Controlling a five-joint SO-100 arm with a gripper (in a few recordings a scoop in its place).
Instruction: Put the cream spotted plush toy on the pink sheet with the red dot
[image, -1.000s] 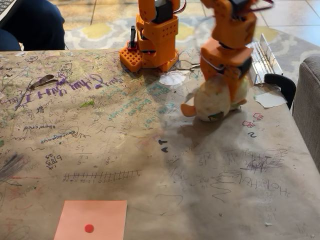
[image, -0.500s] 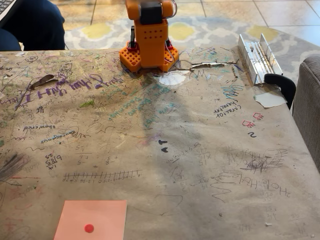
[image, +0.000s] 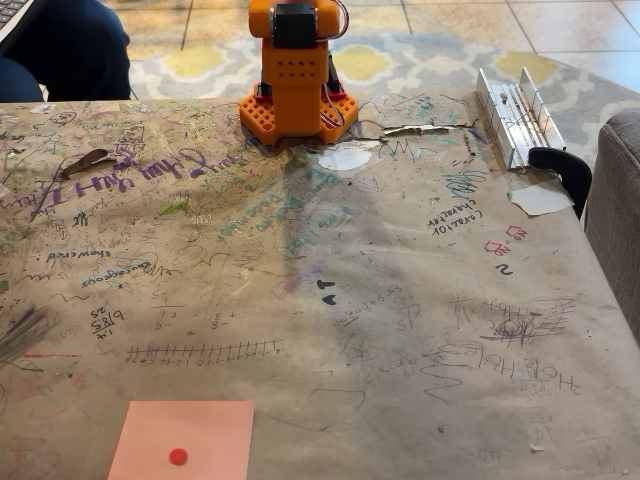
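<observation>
Claw state we cannot tell: above the orange arm base (image: 296, 85), the arm is cut off. Scribbles near the pink sheet (image: 182, 440) are mostly illegible; we read "25".

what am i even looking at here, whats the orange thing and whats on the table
The orange block at the far edge is the base of a small robot arm, fixed to the table. The rest of the arm rises out of the top of the picture, so its gripper and anything it may hold cannot be checked here.

The picture comes from one fixed camera standing at the near side of the table, looking across it toward the arm.

The table is covered in brown paper full of pen scribbles. At the near edge, left of middle, lies a pink sheet with a red dot on it; nothing rests on it yet. At the far right edge lie a metal hinge-like strip and a black clamp, with a scrap of white paper beside them. Someone's dark-clothed legs show behind the table, top left.
</observation>
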